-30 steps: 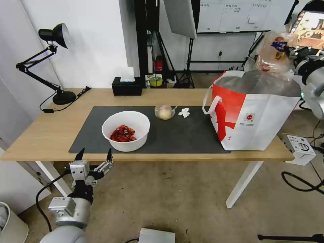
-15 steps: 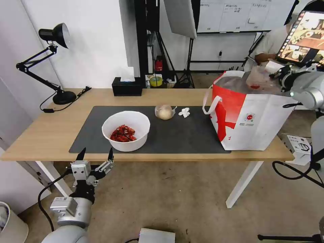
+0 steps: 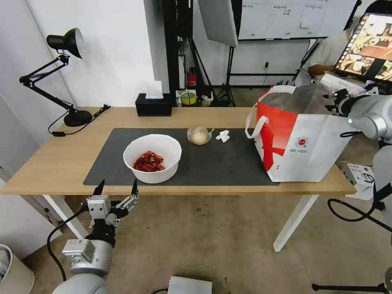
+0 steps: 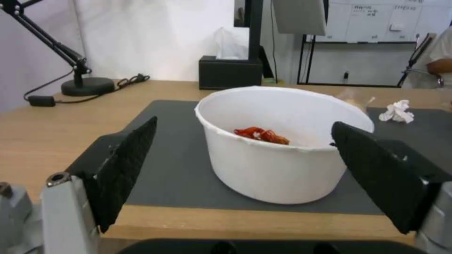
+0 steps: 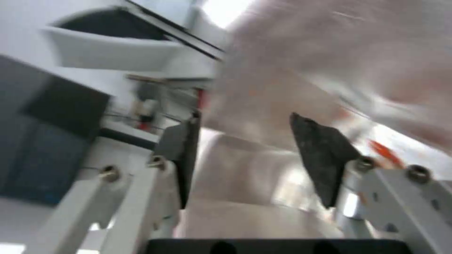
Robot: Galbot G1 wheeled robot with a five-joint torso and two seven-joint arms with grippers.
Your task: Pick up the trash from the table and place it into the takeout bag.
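Now the light-wood tabletop (image 3: 61, 155) carries a dark grey mat (image 3: 212, 163); right hand (image 5: 245, 158) released above the takeout bag (image 3: 302, 143), left hand (image 3: 116, 188) open and idle near the front table edge.

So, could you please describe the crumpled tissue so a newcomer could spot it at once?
Start at the dark grey mat on the light-wood table. Near its far edge, left of the takeout bag, lies the crumpled white tissue. Unlike the neighbouring clear bag with beige lump, it is opaque white paper.
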